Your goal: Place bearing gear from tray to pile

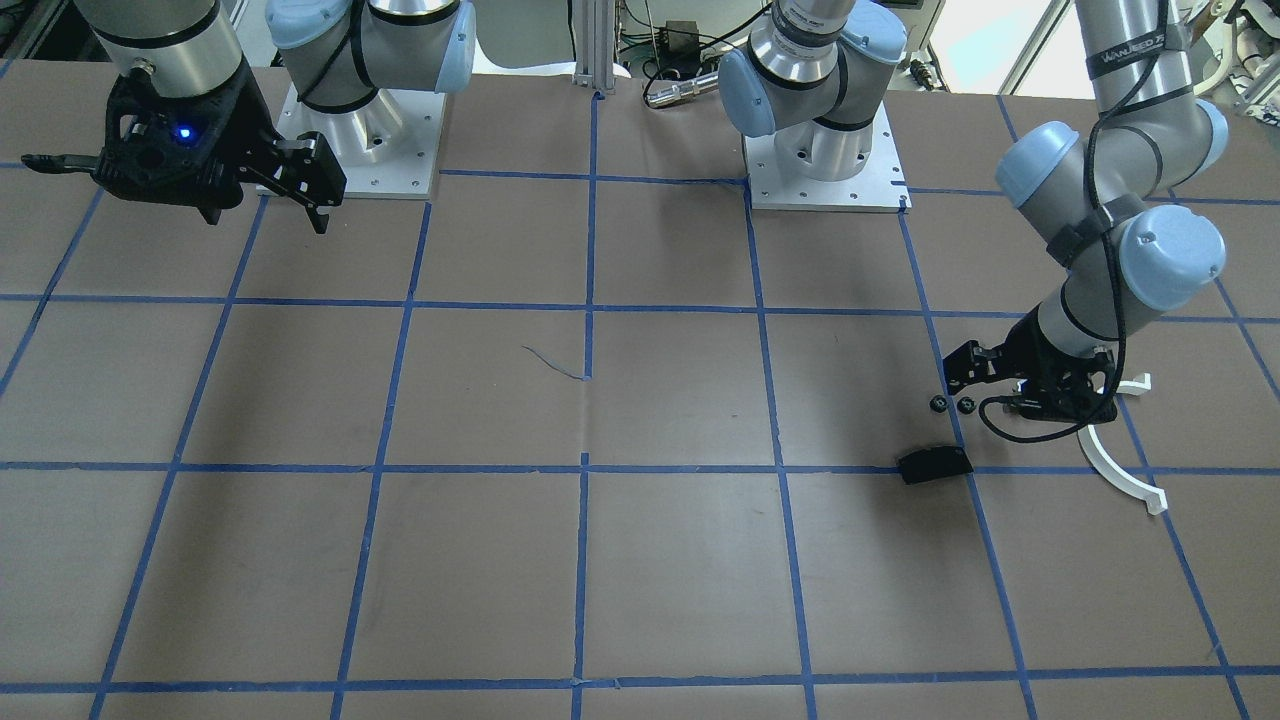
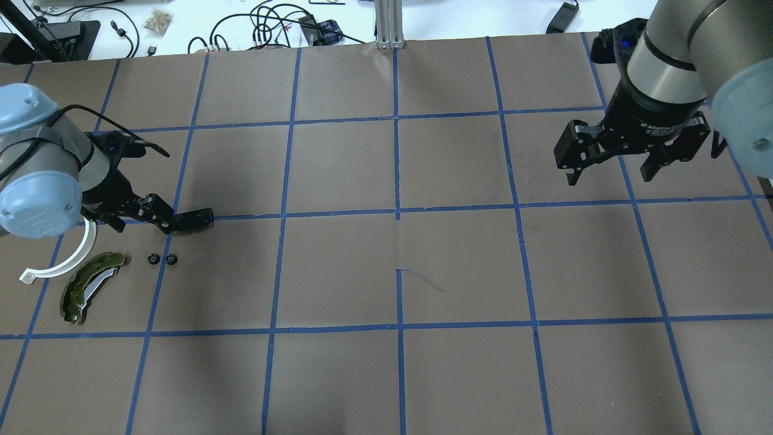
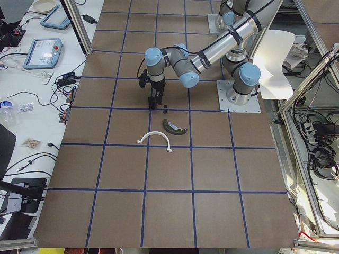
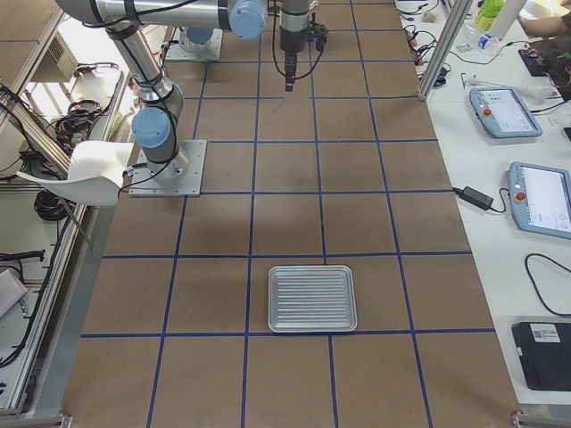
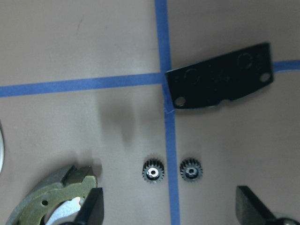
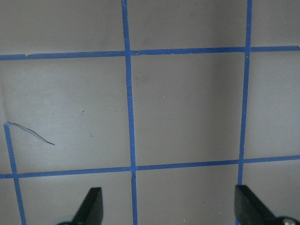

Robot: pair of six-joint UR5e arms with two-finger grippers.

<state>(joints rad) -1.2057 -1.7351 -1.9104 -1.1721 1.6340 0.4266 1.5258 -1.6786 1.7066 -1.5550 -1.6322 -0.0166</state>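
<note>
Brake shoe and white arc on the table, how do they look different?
The shoe is olive-dark; the arc is plain white. The shoe is a broad band, the arc a thin strip. The arc sweeps a longer curve than the shoe. Both are curved and lie flat on the table.

Printed white on black strap (image 1: 1127,52) round left arm (image 1: 1137,112): perhaps "WANJEED". Small print on right wrist collar (image 2: 655,122), unreadable.
</note>
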